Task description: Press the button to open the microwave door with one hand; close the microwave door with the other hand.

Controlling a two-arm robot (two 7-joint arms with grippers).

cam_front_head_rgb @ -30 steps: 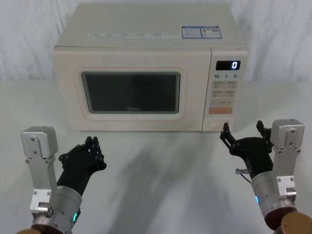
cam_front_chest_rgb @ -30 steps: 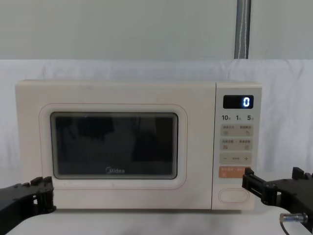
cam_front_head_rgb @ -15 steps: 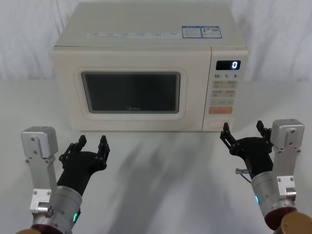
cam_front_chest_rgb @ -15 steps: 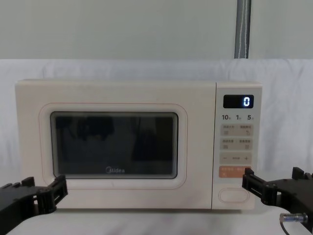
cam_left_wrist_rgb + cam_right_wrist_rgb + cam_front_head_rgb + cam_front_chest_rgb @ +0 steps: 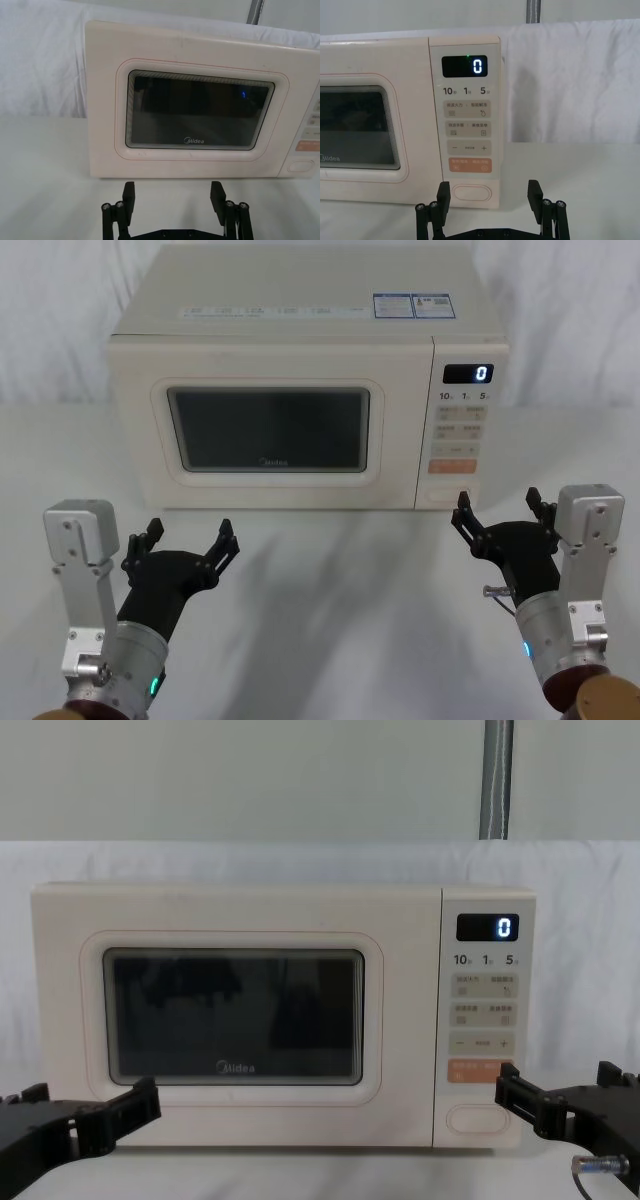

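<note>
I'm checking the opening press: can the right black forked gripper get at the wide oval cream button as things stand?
Probably yes. The right black forked gripper is open just before the wide oval cream button at the keypad's foot, with nothing between them; the microwave door is shut.

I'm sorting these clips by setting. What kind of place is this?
Probably a robot test bench, not a kitchen: a lone microwave on a white table, white cloth draped behind.

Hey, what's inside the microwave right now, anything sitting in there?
The microwave door is shut, and its dark window shows only faint reflections. No dish or food can be made out through it, so whatever is inside stays hidden behind the door.
</note>
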